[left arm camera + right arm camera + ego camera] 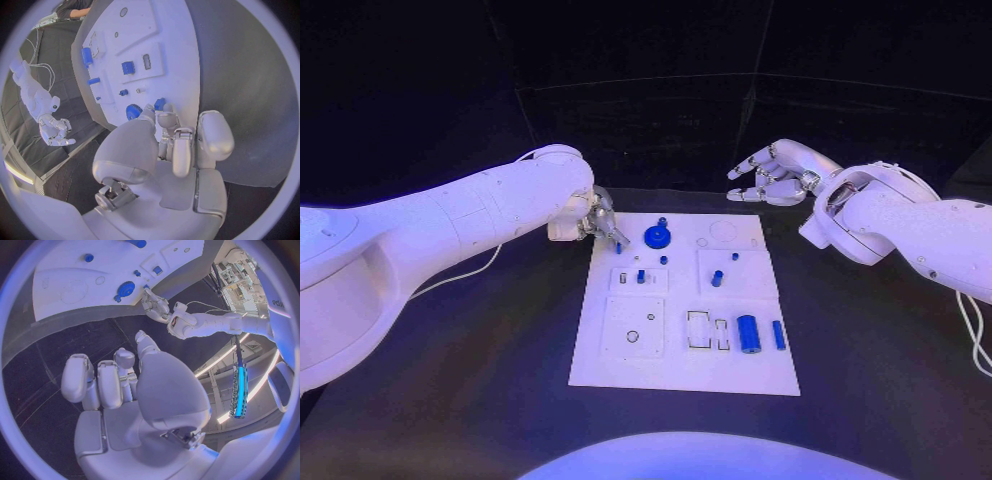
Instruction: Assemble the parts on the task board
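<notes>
1. Left hand (pixel 594 222) hovers at the far left corner of the task board (pixel 733 375). Its fingertips (pixel 157 106) are close beside a small blue part at the board's edge; whether they pinch it or merely reach toward it cannot be told.
2. Right hand (pixel 773 172) hangs raised beyond the board's far right corner, well apart from it, fingers loosely spread and grasping nothing.
3. Blue round part (pixel 656 238), a disc with a knob, sits near the board's far edge, just beside the left hand.
4. Small blue pegs (pixel 640 277) stand in the raised plates of the middle row; one block (pixel 717 279) sits upright in the left-hand plate.
5. Blue cylinder (pixel 749 333) and slim blue bar (pixel 779 335) lie on the near right of the board, beside rectangular recesses (pixel 697 330) that appear unfilled.
6. Judged progress: early to middle. Some pegs look seated; the cylinder, the bar and several round holes on the near left plate (pixel 633 327) seemingly await work.
</notes>
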You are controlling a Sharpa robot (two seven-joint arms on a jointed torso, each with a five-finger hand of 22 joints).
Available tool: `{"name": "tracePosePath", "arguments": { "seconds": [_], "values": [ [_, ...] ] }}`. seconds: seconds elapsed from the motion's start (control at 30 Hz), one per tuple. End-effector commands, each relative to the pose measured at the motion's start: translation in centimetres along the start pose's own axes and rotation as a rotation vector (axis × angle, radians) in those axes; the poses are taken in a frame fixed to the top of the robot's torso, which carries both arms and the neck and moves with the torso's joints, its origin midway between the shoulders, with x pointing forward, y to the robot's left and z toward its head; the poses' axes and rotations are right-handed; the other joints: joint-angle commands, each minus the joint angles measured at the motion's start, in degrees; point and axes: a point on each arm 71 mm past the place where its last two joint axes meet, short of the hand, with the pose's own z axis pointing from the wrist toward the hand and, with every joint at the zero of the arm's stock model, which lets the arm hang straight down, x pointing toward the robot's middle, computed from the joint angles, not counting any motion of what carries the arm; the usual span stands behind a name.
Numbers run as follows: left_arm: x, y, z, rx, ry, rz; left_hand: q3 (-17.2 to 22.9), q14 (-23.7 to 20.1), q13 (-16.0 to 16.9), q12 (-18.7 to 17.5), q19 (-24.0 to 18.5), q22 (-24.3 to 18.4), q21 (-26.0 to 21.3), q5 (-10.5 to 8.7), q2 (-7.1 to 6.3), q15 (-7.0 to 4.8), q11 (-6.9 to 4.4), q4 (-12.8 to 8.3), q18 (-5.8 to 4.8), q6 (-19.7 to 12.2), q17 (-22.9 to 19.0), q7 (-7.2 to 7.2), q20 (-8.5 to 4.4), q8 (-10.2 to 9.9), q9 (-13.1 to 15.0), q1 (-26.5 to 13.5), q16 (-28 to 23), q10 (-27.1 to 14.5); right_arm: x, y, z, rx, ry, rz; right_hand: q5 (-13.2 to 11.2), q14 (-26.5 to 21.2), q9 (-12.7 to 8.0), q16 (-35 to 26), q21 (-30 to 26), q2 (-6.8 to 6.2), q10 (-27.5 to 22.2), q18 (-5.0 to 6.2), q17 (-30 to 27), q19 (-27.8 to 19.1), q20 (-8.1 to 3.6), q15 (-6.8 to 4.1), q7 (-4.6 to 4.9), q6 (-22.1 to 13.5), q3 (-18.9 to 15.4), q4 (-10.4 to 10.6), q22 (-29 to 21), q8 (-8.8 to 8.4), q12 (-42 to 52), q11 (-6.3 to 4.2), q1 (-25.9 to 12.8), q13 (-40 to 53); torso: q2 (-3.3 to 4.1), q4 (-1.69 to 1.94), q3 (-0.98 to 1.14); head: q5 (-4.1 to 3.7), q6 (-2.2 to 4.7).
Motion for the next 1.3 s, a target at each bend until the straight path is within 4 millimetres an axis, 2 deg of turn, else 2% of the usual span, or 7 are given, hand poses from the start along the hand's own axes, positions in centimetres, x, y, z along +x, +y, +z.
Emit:
{"name": "tracePosePath", "arguments": {
  "seconds": [0.03, 0.2, 0.3, 0.67, 0.93, 1.07, 1.3],
  "values": [
    [0.0, -0.1, 0.0, -0.002, 0.011, 0.013, -0.02, 5.77, -0.08, 0.16, 0.11, 0.05, -0.01, -0.12, 0.09, -0.36, -0.39, -0.43, -0.23, 0.26, 13.93, 0.11, -0.36, 0.29, 0.10, 0.90, -0.09, -0.13, -0.1, 0.1, 0.1, -0.006, -0.007, -0.003, 0.32, 2.00, 0.02, -0.30, -0.30, 0.46, 0.20, 1.10, 0.06, 0.09, 0.02, -0.09, 0.07, -0.38, -0.12, 0.31, -0.03, 0.00, 0.31, 0.11, -0.08, 0.05, -0.01, 0.02, 0.01, 0.00, -0.05],
    [0.0, -0.2, 0.0, 0.003, 0.010, 0.012, 0.59, 5.77, -0.08, 0.16, 0.11, 0.07, -0.03, -0.12, 0.55, -0.40, -0.43, -1.06, -0.22, 0.25, 13.92, 0.05, -0.37, 0.36, 0.10, 1.60, -0.09, -0.12, -0.1, 0.2, 0.1, -0.006, -0.007, -0.003, 0.45, 2.00, 0.02, -0.31, -0.32, 0.50, 0.20, 1.11, 0.06, 0.07, 0.02, -0.09, 0.07, -0.38, -0.14, 0.31, -0.06, 0.01, 0.32, 0.11, -0.01, 0.05, -0.02, 0.01, 0.01, 0.03, -0.11],
    [0.0, -0.3, 0.0, 0.012, 0.010, 0.013, 2.12, 5.78, -0.08, 0.13, 0.15, 0.24, 0.06, -0.09, 1.74, -0.52, -0.67, -2.32, -0.24, 0.20, 13.95, -0.20, -0.42, 0.35, 0.04, 3.39, -0.08, -0.09, -0.1, 0.2, 0.1, -0.007, -0.006, -0.003, 0.45, 2.00, 0.02, -0.31, -0.32, 0.50, 0.20, 1.11, 0.06, 0.07, 0.02, -0.09, 0.07, -0.38, -0.14, 0.31, -0.06, 0.01, 0.32, 0.11, -0.01, 0.05, -0.01, -0.01, 0.02, 0.04, -0.22],
    [0.1, -0.7, 0.0, 0.068, 0.017, 0.016, 11.90, 5.83, -0.60, -0.73, -0.09, -0.43, -0.55, -0.04, 4.99, -0.89, -1.04, -9.61, -0.11, -0.65, 14.16, -0.48, -0.80, -1.30, -1.05, 11.21, 0.01, -0.37, -0.1, 0.2, 0.1, -0.005, -0.004, -0.003, 2.39, 2.03, 0.03, -0.32, -0.32, 0.70, 0.15, 1.10, 0.15, 0.12, 0.00, -0.12, 0.07, -0.38, -0.42, 0.44, 0.00, 0.07, 0.43, 0.09, 0.66, 0.12, -0.02, 0.01, 0.01, 0.07, -0.41],
    [0.0, -0.6, -0.1, 0.095, 0.012, 0.001, 21.75, 5.80, -1.21, -1.28, -0.15, -0.54, -0.84, -0.22, 2.20, -0.33, -0.46, -12.44, -0.08, -0.20, 14.05, 0.10, -0.31, -1.38, -1.31, 6.61, -0.04, 0.02, -0.1, 0.1, 0.1, -0.005, -0.005, -0.003, 3.76, 2.02, 0.03, -0.39, -0.38, 0.86, 0.05, 1.11, 0.12, 0.07, -0.02, -0.13, 0.07, -0.36, -0.55, 0.62, -0.08, 0.12, 0.34, 0.07, 0.98, 0.03, -0.10, 0.10, 0.12, 0.17, -0.44],
    [0.1, -0.4, -0.4, 0.110, -0.002, -0.016, 24.94, 5.79, -1.26, -1.29, -0.15, -0.56, -0.93, -0.17, 1.05, -0.26, -0.57, -13.16, -0.04, -0.08, 13.99, 0.14, -0.30, -1.07, -1.19, 4.79, -0.06, 0.23, -0.1, 0.1, 0.1, -0.004, -0.006, -0.003, 3.93, 2.02, 0.03, -0.38, -0.36, 0.87, 0.02, 1.10, 0.13, 0.10, -0.02, -0.13, 0.06, -0.36, -0.58, 0.66, -0.03, 0.12, 0.30, 0.07, 1.01, -0.01, -0.14, 0.13, 0.04, 0.19, -0.43],
    [0.3, -0.2, -1.6, 0.179, -0.075, -0.054, 32.33, 5.83, -1.35, -1.28, -0.05, -0.46, -1.01, -0.10, -1.47, -0.38, -0.59, -14.48, -0.04, 0.09, 14.16, -0.02, -0.30, 0.12, -0.61, 0.64, 0.01, 0.79, -0.3, -0.1, 0.0, 0.002, -0.010, -0.005, 4.07, 2.02, 0.03, -0.40, -0.38, 0.87, 0.01, 1.11, 0.11, 0.08, -0.02, -0.13, 0.06, -0.36, -0.60, 0.68, -0.06, 0.13, 0.29, 0.08, 1.04, -0.02, -0.32, 0.46, 0.08, 0.18, -0.41]
  ]
}}
